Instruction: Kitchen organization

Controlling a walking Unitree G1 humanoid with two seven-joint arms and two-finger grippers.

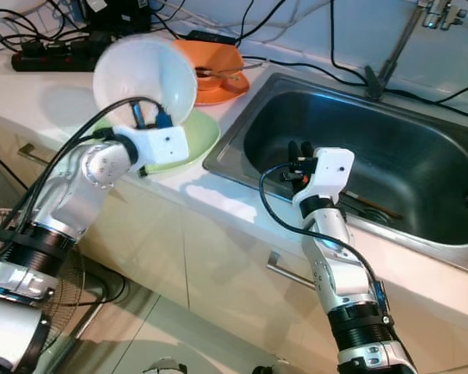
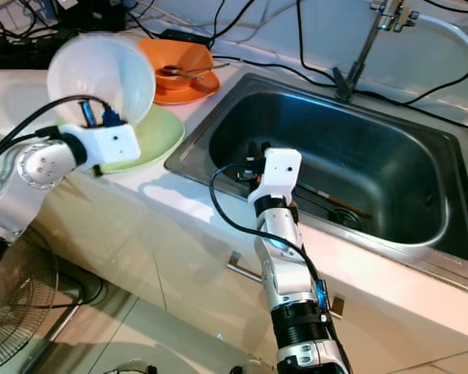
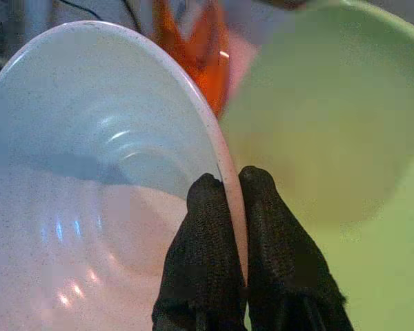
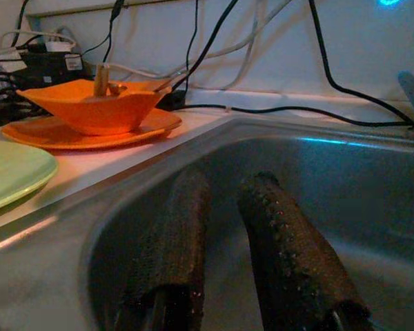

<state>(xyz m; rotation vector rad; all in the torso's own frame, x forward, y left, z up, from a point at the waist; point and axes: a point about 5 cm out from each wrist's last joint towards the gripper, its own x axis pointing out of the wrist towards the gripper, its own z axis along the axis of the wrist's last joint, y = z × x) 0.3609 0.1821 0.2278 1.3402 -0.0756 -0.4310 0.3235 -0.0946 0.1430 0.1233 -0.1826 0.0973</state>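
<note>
Parted fingers (image 4: 290, 262) over sink (image 4: 372, 193) (orange bowl (image 4: 90, 107) beyond)

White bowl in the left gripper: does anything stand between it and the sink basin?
Nothing visible blocks it. The left gripper pinches the white bowl by its rim above the green plate; the sink lies to its right. The right gripper hovers, open, at the sink's near edge, beside that path.

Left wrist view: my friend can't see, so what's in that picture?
Two black fingers pinch the rim of a white bowl. Beside it lies a pale green plate, and something orange sits blurred beyond.
</note>
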